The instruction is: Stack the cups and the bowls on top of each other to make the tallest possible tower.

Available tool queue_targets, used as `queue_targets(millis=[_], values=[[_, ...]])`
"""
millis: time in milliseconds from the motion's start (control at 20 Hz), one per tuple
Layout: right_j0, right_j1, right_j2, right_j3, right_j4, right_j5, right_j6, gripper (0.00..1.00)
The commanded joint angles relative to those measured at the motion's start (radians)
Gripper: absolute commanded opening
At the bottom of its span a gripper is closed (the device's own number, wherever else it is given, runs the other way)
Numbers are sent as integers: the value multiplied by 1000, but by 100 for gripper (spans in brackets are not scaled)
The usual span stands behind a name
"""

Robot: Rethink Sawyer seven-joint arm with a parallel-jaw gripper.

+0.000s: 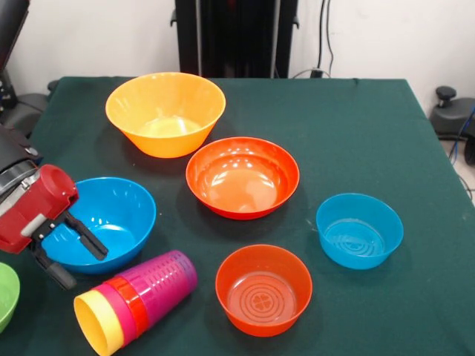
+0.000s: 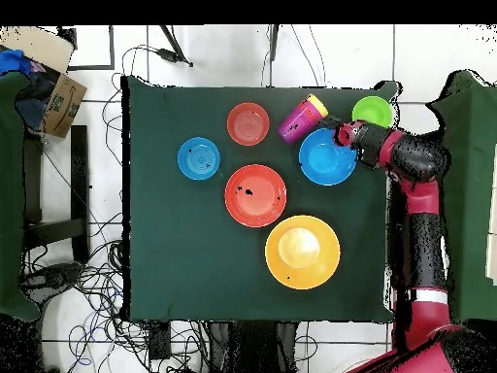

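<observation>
The nested cups lie toppled on their side on the green worktop, yellow mouth toward the front-view camera and purple base pointing back toward the wide red-orange bowl. They look like thin, glossy plastic — light, stiff and probably slippery, so the column is likely to roll or skid if nudged on its curved flank. A grip across the purple end or over the stacked rims seems the soundest hold; squeezing the middle might push the tumblers apart.

The claw hangs just over the near edge of the large blue bowl, its two black fingers spread apart and holding nothing. It sits close beside the fallen cups but is not touching them.

Round about stand the other bowls, all upright and separate: the large orange-yellow bowl at the back, the wide red-orange bowl in the middle, the small translucent orange bowl just beside the cups, the small blue bowl well apart, and the small green bowl at the frame's edge. The large blue bowl and the small green one crowd the approach — a sweeping move could knock either.
</observation>
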Motion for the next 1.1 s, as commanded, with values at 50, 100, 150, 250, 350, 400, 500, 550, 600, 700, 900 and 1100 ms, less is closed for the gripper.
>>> queue_targets(millis=[50, 100, 150, 250, 350, 400, 500, 550, 600, 700, 900, 1100], values=[[99, -170, -191, -23, -107, 35, -43, 100], [99, -170, -195, -21, -105, 37, -43, 100], [108, -170, -195, -35, -101, 43, -52, 100], [122, -159, -196, -66, -91, 47, -72, 100], [149, -118, -192, -138, -76, 64, -109, 100], [167, -86, -187, -188, -66, 88, -143, 100], [179, -62, -178, -223, -53, 102, -182, 100], [182, -62, -179, -226, -49, 108, -184, 100], [186, -60, -178, -232, -46, 112, -189, 100], [195, -55, -177, -249, -42, 124, -200, 100], [230, -32, -150, -318, -28, 162, -253, 100], [239, -18, -139, -316, -5, 176, -264, 100]])
